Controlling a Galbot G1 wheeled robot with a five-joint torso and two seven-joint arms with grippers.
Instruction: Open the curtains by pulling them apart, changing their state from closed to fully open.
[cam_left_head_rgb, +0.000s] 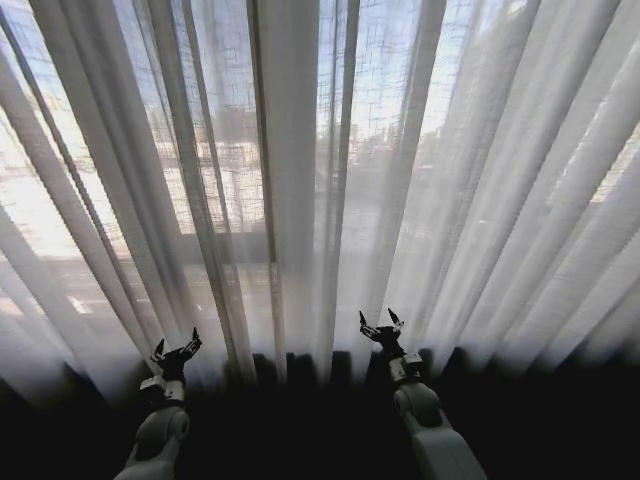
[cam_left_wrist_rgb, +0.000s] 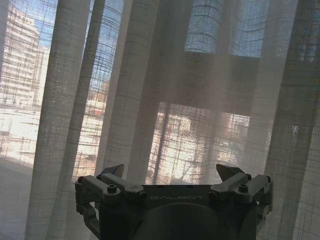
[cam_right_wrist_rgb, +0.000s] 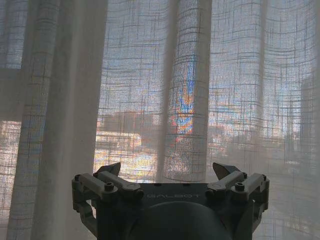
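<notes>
Head view has the curtains (cam_left_head_rgb: 300, 170) drawn shut across the whole window, pleats fanning from twelve o'clock down to the floor, the two panels meeting near centre. Left gripper (cam_left_head_rgb: 176, 350) sits at seven o'clock, right gripper (cam_left_head_rgb: 380, 324) at five o'clock, one below each panel, likely staged to drag the halves apart. Both sets of fingers are spread wide, holding nothing, just short of the cloth. Left wrist view catches dark window frame bars (cam_left_wrist_rgb: 220, 82) behind the weave, nothing between fingers and fabric
</notes>
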